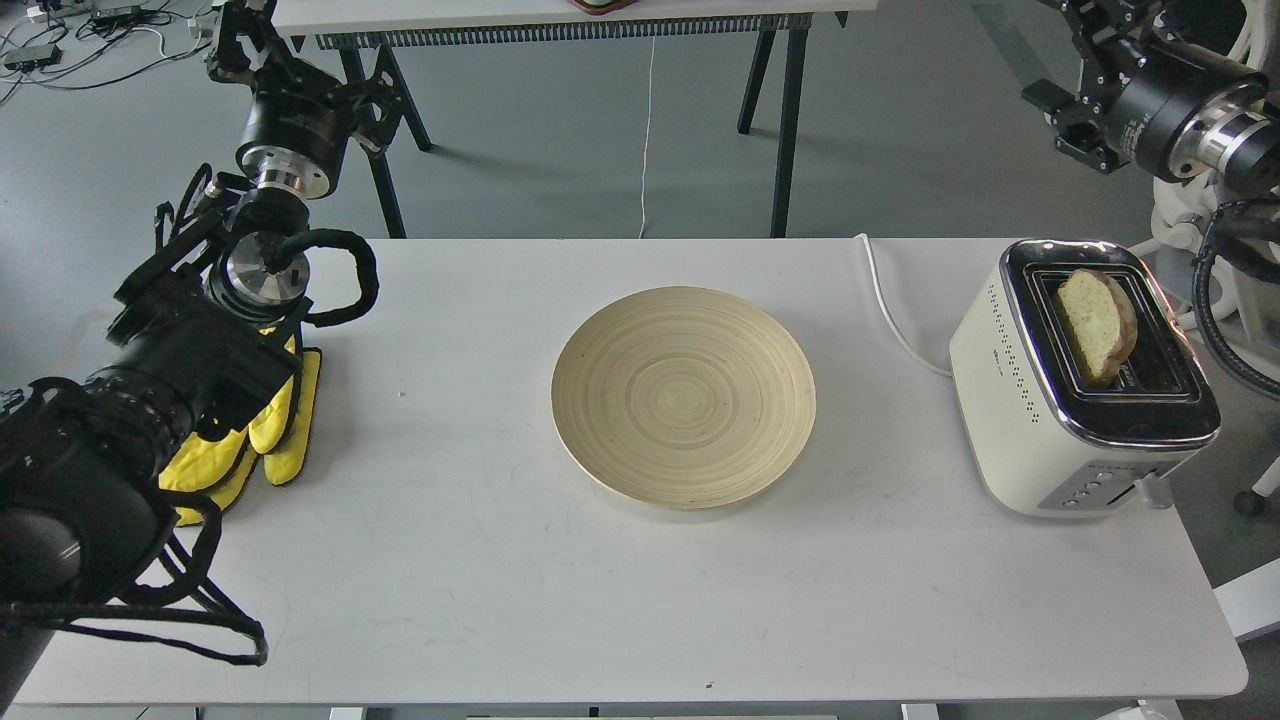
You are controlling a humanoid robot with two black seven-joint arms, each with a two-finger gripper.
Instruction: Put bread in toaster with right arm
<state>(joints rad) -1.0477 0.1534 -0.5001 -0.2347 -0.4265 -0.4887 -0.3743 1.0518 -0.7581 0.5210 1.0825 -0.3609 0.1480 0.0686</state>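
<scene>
The bread stands in the left slot of the cream-white toaster at the table's right end, its rounded top sticking out and leaning right. Nothing holds it. My right arm is raised at the upper right, well above and behind the toaster; its gripper runs up to the top edge and one of its fingers is cut off. My left gripper is at the upper left, beyond the table's far edge, dark and too small to tell its fingers apart.
A round wooden plate lies mid-table. Yellow gloves lie under my left arm. The toaster's white cord runs off the far edge. A white chair stands right of the table.
</scene>
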